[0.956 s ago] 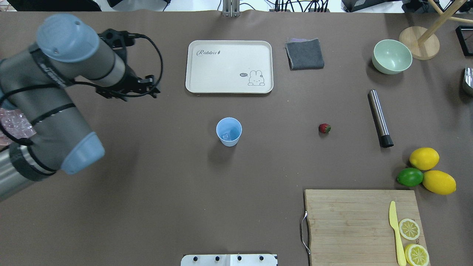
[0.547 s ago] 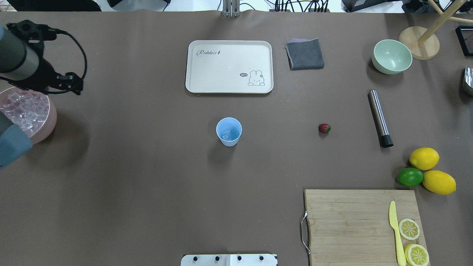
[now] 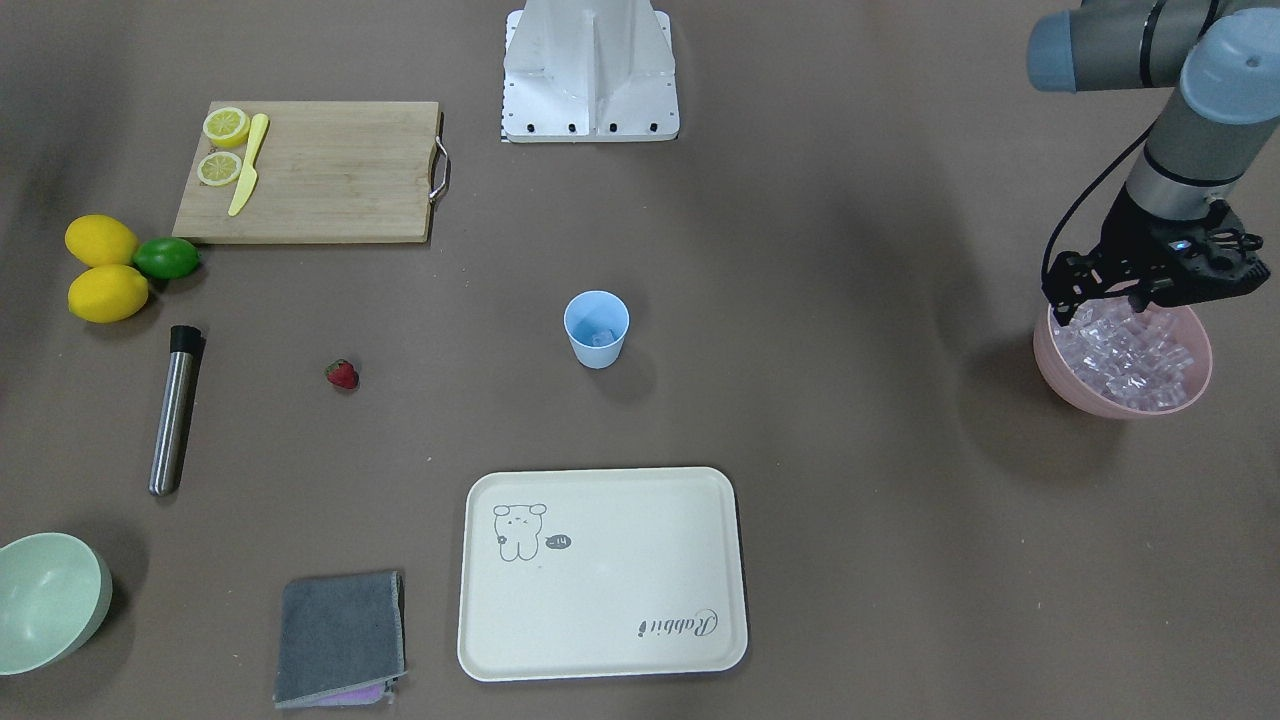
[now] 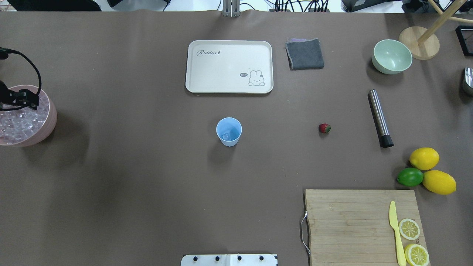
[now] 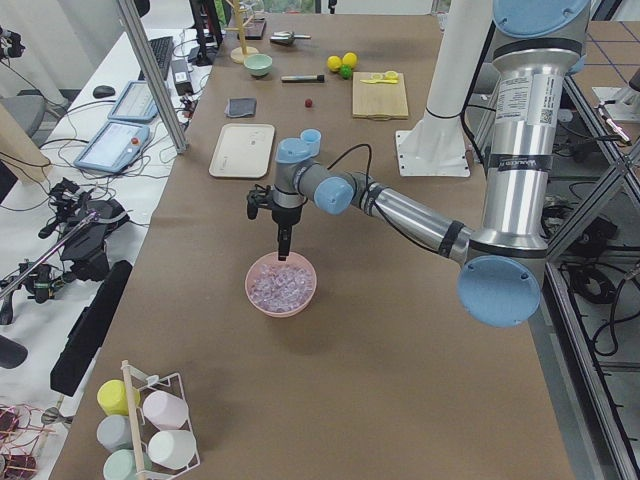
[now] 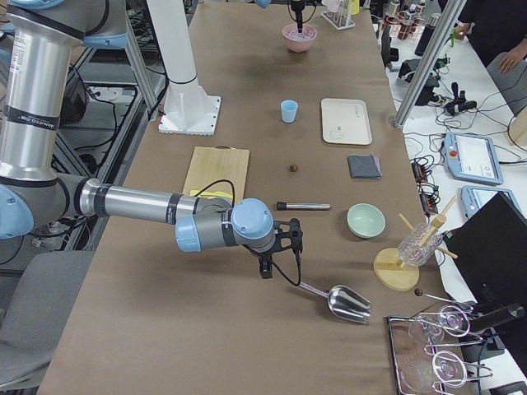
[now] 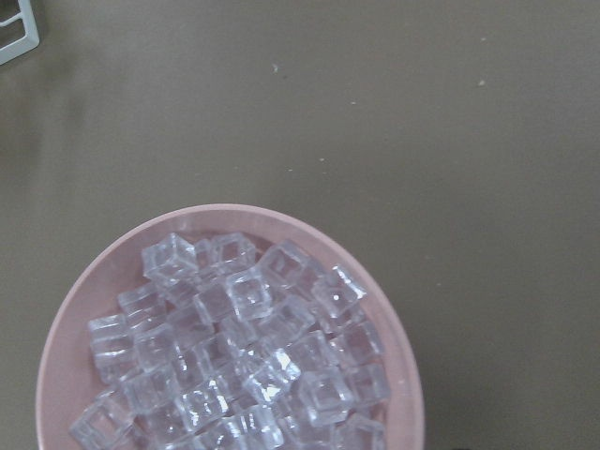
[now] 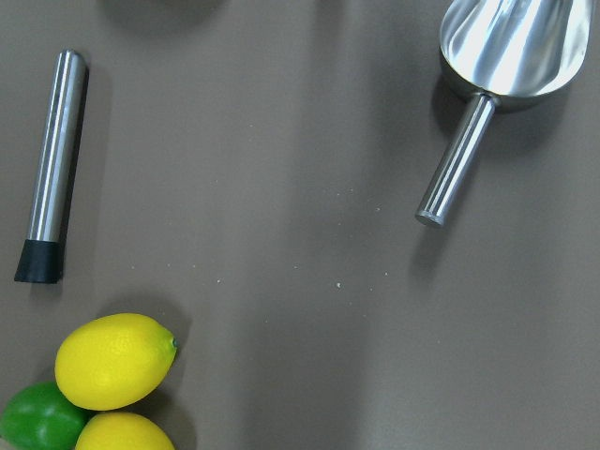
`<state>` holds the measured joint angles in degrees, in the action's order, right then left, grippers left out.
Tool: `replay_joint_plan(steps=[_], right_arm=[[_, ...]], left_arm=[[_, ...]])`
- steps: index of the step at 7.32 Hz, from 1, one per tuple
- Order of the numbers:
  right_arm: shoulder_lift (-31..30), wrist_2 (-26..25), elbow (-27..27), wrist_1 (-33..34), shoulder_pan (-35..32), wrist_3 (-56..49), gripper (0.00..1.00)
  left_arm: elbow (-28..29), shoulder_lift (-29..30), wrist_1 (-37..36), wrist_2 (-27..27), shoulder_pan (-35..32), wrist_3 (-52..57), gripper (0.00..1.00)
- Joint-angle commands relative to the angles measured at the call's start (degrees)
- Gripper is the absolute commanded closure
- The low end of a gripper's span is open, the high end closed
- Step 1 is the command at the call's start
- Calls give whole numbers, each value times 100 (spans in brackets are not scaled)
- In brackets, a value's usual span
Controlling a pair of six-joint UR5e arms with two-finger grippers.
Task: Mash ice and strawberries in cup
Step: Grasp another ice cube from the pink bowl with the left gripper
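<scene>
The light blue cup (image 4: pixel 229 132) stands upright mid-table with one ice cube (image 4: pixel 228 136) in it; it also shows in the front view (image 3: pixel 597 330). The strawberry (image 4: pixel 324 128) lies on the table to the cup's right, apart from it. A heap of ice (image 7: pixel 234 356) fills the pink bowl (image 3: pixel 1120 403) at the table's left edge. My left gripper (image 3: pixel 1150 292) hangs just above that bowl, pointing down; its jaws are open. My right gripper (image 6: pixel 263 267) hovers well above the table's right end, seen only from the side.
A steel muddler (image 4: pixel 380 118) lies right of the strawberry. A cream tray (image 4: pixel 229 66), grey cloth (image 4: pixel 305 54) and pale green bowl (image 4: pixel 391 56) line the far side. Two lemons and a lime (image 4: pixel 410 177), a cutting board (image 4: pixel 351 221) and a steel scoop (image 8: pixel 506 47) are at the right.
My left arm has swung left, from beside the tray to above the pink ice bowl. Cup, ice cube and strawberry have not moved.
</scene>
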<state>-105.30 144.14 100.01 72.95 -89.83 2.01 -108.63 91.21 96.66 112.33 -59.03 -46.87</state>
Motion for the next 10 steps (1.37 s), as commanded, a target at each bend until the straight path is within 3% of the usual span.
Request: replay_joint_plan(steps=[1, 4, 10], right_arm=[[0, 0, 27, 0, 0, 1, 0], [1, 0, 44, 0, 0, 1, 0], [0, 8, 45, 0, 0, 1, 0]], left_arm=[[174, -113, 98, -9, -12, -225, 11], [834, -104, 1176, -18, 76, -725, 11], [826, -508, 1539, -62, 207, -1349, 3]])
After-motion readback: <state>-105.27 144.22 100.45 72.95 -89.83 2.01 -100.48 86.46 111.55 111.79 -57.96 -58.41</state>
